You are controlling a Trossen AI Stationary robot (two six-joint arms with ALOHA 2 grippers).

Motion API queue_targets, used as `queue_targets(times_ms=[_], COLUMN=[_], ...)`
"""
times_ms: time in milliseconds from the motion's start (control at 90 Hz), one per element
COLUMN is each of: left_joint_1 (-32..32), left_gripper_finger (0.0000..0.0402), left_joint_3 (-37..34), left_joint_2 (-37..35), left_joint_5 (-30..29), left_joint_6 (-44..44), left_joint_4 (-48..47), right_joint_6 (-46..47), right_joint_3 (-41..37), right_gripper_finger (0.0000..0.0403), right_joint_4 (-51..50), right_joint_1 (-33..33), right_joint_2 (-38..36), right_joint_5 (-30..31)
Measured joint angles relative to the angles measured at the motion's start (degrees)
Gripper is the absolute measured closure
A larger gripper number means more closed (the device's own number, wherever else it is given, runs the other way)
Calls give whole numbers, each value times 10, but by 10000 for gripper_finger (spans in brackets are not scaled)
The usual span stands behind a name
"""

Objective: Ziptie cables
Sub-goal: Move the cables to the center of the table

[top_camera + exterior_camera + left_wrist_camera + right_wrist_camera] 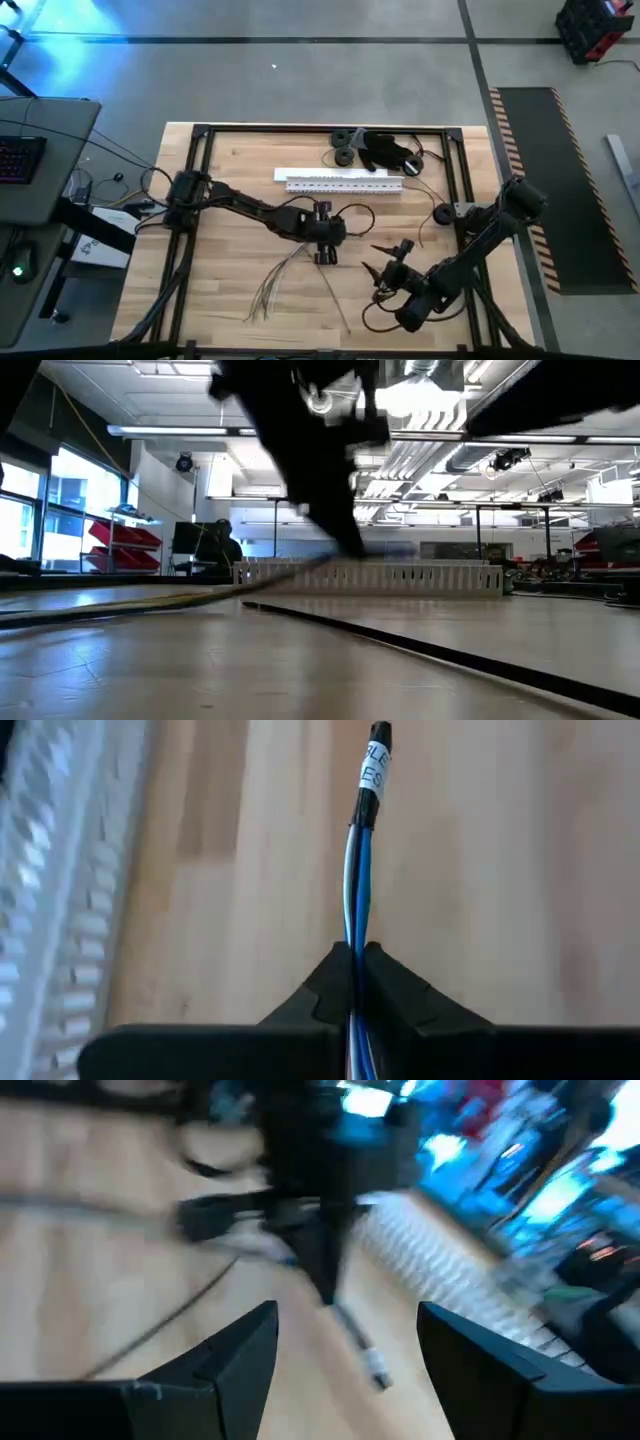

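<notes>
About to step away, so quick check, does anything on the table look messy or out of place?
The cables are not bundled: their free ends fan out loosely across the wood toward the table's front. The left gripper is shut on their other end. The right gripper is open beside them. Nothing looks spilled or damaged.

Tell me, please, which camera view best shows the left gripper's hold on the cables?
The left wrist view: the left gripper is shut on the cables, whose labelled end sticks out past the fingertips. The high view shows them fanning out across the table. The right wrist view is blurred; the low view shows the arm only as a dark shape.
</notes>
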Motion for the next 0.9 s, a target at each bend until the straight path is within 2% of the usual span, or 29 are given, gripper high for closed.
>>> queue_targets(times_ms=[100, 144, 367, 567, 733, 900], left_joint_1=[-17, -22, -18, 6, 27, 35], left_gripper_finger=[400, 400, 401, 397, 344, 272], left_joint_3=[13, 17, 20, 20, 19, 20], left_joint_2=[-14, -14, 26, 74, 92, 65], left_joint_5=[28, 40, 104, 104, 139, 147], left_joint_6=[-27, -40, -43, -44, -43, -43], left_joint_4=[16, 43, 199, 281, 267, 214], right_joint_6=[-2, -3, -30, -31, -27, -26], right_joint_3=[0, 0, 5, 4, 4, 4], right_gripper_finger=[179, 179, 179, 179, 179, 179], right_joint_4=[-1, -3, -5, -7, -6, -8], right_joint_1=[23, 34, 60, 80, 82, 81], right_joint_2=[-9, -15, -39, -39, -39, -39], right_joint_5=[102, 127, 127, 128, 117, 98])
